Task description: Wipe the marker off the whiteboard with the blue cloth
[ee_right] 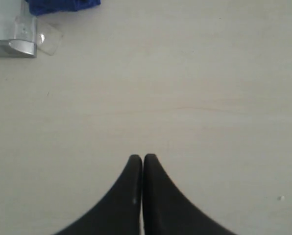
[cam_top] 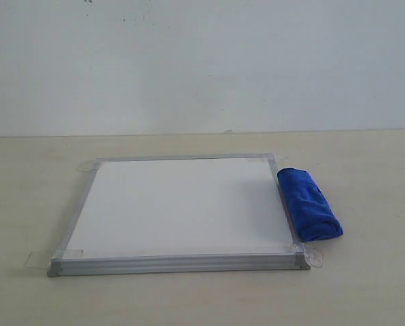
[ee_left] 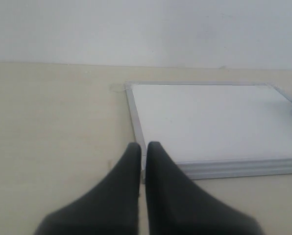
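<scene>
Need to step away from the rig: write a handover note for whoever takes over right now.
Left end effector: shut, empty, raised over the table, short of the whiteboard.
Right end effector: shut, empty, over the table.
Blue cloth: rolled, on the table beside the board's right edge, not gripped.
Done: no marker visible on the board.
Left: confirm it is clean; otherwise grasp the cloth and wipe.
</scene>
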Robot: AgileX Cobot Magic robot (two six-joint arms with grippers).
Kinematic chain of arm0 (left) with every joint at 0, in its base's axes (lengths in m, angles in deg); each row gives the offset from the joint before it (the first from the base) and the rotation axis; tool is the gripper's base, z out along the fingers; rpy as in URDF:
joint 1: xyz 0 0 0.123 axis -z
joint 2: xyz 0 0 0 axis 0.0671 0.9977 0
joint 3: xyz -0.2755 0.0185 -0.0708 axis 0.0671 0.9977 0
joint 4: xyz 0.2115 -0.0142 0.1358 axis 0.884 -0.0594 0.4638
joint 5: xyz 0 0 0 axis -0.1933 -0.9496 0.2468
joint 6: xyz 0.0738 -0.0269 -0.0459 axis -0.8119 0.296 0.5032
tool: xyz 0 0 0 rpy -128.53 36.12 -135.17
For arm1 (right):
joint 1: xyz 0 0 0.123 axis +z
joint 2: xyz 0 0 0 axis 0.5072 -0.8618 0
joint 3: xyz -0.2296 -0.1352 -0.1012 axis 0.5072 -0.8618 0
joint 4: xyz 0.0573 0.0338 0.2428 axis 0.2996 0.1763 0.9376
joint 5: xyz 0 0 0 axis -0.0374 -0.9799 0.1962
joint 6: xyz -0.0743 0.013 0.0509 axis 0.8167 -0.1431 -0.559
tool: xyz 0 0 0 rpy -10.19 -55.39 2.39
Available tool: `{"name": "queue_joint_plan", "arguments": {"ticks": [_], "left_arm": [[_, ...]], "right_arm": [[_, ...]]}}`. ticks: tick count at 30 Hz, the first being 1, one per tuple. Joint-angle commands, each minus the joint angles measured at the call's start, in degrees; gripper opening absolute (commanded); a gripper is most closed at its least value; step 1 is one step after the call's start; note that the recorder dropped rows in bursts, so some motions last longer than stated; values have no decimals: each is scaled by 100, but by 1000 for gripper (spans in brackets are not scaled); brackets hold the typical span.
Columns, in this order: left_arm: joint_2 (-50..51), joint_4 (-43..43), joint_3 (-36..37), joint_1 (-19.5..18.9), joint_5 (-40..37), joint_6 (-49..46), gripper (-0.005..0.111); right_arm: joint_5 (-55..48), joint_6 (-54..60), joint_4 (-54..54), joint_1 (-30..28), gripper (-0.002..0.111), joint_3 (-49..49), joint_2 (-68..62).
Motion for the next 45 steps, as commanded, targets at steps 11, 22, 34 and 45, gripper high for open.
{"name": "queue_joint_plan", "arguments": {"ticks": [11, 22, 34, 45], "left_arm": [[-18, 3, 19, 13, 17, 0, 4], [-18, 3, 19, 13, 17, 0, 4], [-18, 3, 19, 13, 17, 0, 4], [-18, 3, 19, 13, 17, 0, 4]], "right_arm": [[252, -45, 177, 346, 0, -235, 1393], [264, -45, 187, 321, 0, -235, 2235], [318, -45, 187, 320, 0, -300, 3237], [1522, -69, 161, 320, 0, -1982, 3872]]}}
